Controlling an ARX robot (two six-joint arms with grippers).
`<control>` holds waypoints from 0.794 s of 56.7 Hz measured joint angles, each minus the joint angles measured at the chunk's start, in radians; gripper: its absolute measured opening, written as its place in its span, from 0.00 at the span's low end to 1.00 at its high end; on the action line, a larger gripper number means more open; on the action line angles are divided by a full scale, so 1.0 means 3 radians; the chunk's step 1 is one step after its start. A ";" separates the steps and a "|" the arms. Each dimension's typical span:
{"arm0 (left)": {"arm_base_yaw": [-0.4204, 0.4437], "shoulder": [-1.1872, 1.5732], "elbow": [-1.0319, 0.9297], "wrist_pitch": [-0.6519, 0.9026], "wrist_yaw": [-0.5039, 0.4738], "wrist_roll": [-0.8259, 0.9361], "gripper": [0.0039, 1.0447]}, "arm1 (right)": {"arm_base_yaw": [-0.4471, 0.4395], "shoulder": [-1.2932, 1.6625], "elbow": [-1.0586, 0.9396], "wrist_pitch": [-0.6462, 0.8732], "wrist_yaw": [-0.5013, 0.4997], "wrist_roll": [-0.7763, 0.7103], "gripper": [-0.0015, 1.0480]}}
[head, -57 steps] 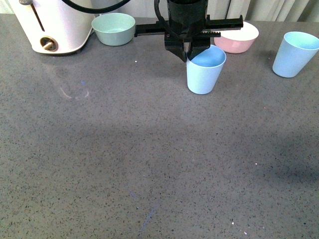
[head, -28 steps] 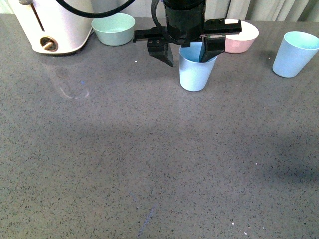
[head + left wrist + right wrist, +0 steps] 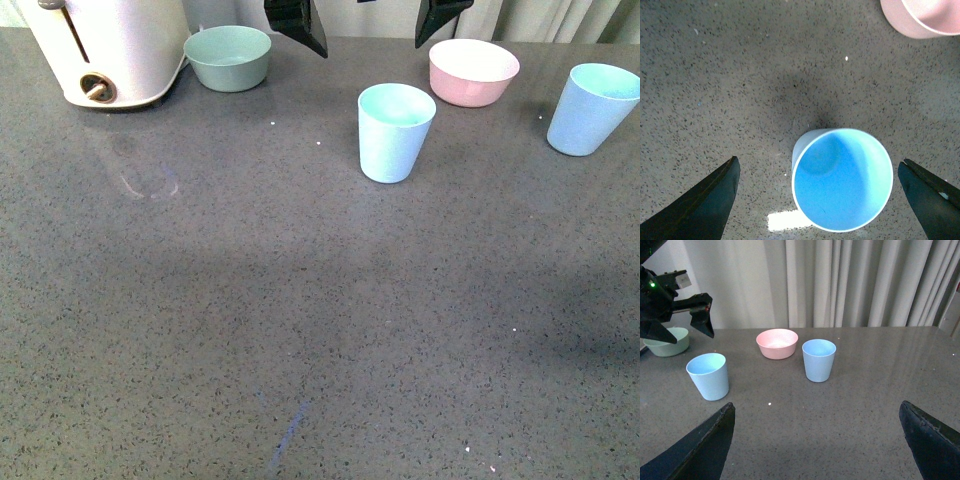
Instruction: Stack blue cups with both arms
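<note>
One pale-blue cup stands upright on the grey table, free of any gripper. It also shows in the left wrist view and the right wrist view. The second blue cup stands upright at the far right, and shows in the right wrist view. My left gripper is open and empty, hanging above and behind the first cup, jaws spread wider than its rim. My right gripper is open and empty, high over bare table, well short of both cups. It is out of the front view.
A white appliance stands at the back left. A green bowl sits beside it. A pink bowl sits behind and between the two cups. Curtains close off the far table edge.
My left gripper opened, let go of the first cup and rose away from it. The cup now stands alone, slightly left of where it stood a second ago.
</note>
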 joint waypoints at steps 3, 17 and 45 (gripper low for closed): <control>0.0011 -0.0159 -0.0326 0.0193 -0.0032 0.0034 0.92 | 0.0000 0.0000 0.0000 0.0000 0.0000 0.0000 0.91; 0.0114 -0.0908 -0.1336 0.0884 -0.0094 0.0160 0.92 | 0.0000 0.0000 0.0000 0.0000 0.0000 0.0000 0.91; 0.1147 -0.5180 -0.6511 0.4557 -0.0362 0.1314 0.48 | 0.0000 0.0000 0.0000 0.0000 0.0001 0.0000 0.91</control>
